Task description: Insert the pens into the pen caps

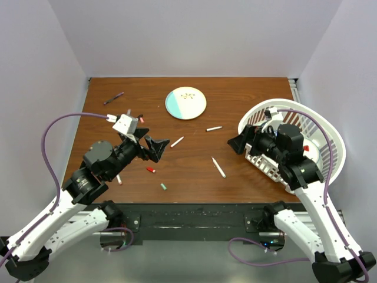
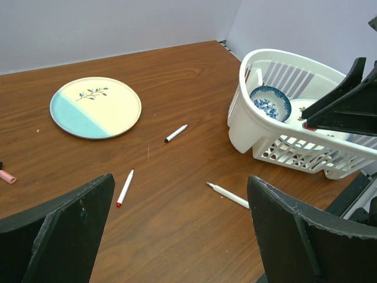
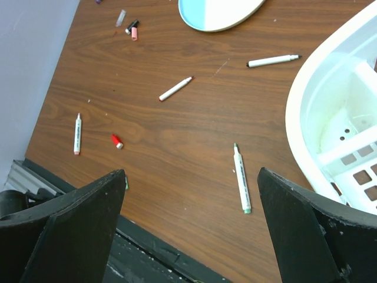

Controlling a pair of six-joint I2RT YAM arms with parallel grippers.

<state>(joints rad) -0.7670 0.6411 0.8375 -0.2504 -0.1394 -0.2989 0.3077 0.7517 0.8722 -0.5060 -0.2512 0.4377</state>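
Both grippers are open, empty and held above the table. My left gripper [image 1: 161,148] [image 2: 179,188] is near a red-tipped white pen [image 1: 177,141] [image 2: 125,187]. My right gripper [image 1: 235,143] [image 3: 191,177] is left of the basket, above a green-tipped white pen [image 1: 218,167] [image 3: 241,178]. A black-tipped pen [image 1: 214,128] [image 3: 273,61] lies near the plate. Another white pen [image 1: 118,178] [image 3: 77,133] lies at the near left, and a dark purple pen [image 1: 113,98] at the far left. A red cap [image 1: 151,170] [image 3: 116,141] and a green cap [image 1: 164,186] lie near the front. Pink [image 3: 135,33], black [image 3: 131,27] and pale [image 3: 121,17] caps lie at the far left.
A round cream and pale blue plate [image 1: 185,103] [image 2: 94,107] lies at the back centre. A white dish basket [image 1: 330,147] [image 2: 294,118] with a blue patterned bowl [image 2: 270,103] stands at the right edge, tilted. Walls close in the table on three sides.
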